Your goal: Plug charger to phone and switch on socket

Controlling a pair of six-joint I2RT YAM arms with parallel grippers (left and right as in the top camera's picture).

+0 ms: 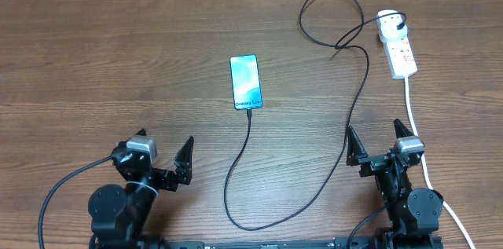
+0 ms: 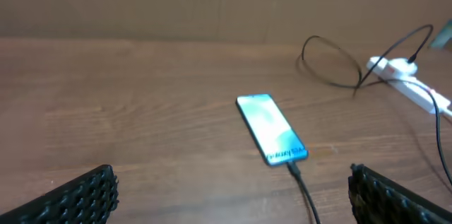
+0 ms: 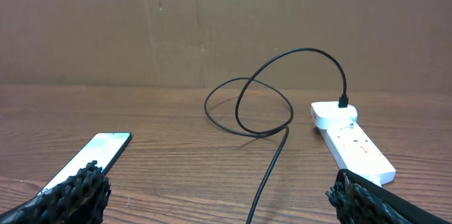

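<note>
Teal-screened slim black phone (image 1: 245, 82) lies mid wooden surface (image 1: 94, 60). Thin black charger cable (image 1: 249, 127) meets its bottom edge (looks seated). Plug head sits in white power strip (image 1: 401, 54), far right. L claw (image 1: 165, 148) & R claw (image 1: 377, 143) are spread, empty, at near edge, prob. to stay clear of cable.

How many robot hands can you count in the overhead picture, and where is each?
2. The left hand is at the lower left of the table, open. The right hand is at the lower right, open, beside the thick white cord. None seems hidden.
</note>
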